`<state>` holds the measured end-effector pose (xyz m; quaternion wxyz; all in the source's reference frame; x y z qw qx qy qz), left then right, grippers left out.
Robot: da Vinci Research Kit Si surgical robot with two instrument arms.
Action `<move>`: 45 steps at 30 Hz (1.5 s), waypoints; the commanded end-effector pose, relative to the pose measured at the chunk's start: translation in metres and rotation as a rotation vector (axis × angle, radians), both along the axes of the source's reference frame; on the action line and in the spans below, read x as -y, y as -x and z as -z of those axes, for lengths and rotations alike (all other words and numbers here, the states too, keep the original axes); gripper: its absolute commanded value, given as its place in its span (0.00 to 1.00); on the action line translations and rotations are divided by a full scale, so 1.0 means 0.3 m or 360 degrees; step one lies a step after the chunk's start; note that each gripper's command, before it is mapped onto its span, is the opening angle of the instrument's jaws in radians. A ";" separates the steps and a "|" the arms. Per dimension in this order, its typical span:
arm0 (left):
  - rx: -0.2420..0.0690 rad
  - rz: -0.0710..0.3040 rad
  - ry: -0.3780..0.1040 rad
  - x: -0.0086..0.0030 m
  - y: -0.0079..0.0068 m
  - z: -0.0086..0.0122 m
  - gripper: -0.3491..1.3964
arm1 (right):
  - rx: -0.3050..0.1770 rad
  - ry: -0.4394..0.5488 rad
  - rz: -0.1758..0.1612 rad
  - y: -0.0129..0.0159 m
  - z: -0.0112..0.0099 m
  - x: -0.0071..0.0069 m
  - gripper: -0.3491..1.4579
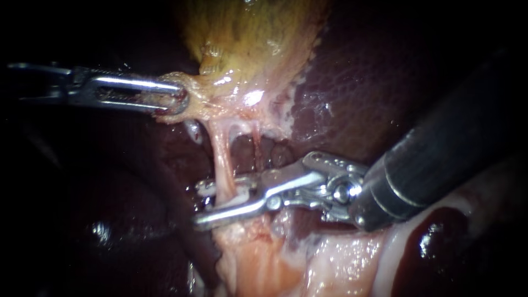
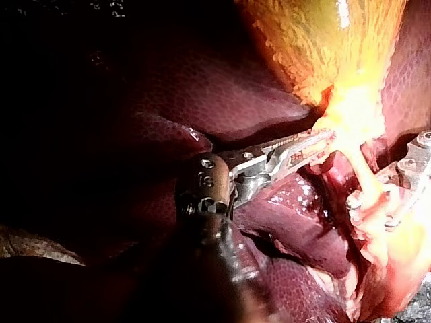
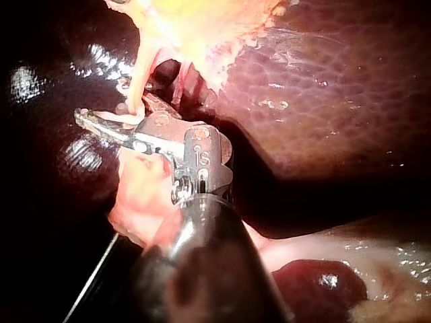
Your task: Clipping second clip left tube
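Carefully now: my left instrument (image 1: 170,96) grips the gallbladder (image 1: 247,38) edge, stretching the left tube (image 1: 220,159), which lies between my right instrument's (image 1: 212,203) narrowly parted jaws. I'd square them across the tube, tips past it, then squeeze fully.

Surfaces: bright metal against wet tissue.
We note the left instrument (image 1: 177,100) as polished bare metal, smeared with fluid at its tip. The right instrument (image 1: 199,204) is the same shiny metal at its working end, with a dark, smooth, semi-matt finish further back. The liver (image 1: 352,93) is wet, glossy and finely mottled. The gallbladder (image 1: 247,33) looks fibrous, wet and glossy. The left tube (image 1: 220,157) is slick and translucent. The pale tissue (image 1: 258,264) glistens, soft and ragged.
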<state>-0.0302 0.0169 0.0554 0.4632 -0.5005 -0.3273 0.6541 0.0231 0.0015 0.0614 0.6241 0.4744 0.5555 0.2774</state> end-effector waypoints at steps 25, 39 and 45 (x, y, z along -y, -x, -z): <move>0.0001 -0.0001 0.0000 0.0000 -0.0004 0.0001 0.00 | -0.0092 -0.0214 -0.0007 0.0030 0.0157 0.0006 0.45; 0.0000 0.0000 0.0000 0.0000 -0.0002 0.0000 0.00 | -0.0089 -0.0231 0.0000 0.0056 0.0151 0.0010 0.23; 0.0000 0.0000 0.0000 0.0000 -0.0002 0.0000 0.00 | -0.0089 -0.0231 0.0001 0.0058 0.0147 0.0009 0.12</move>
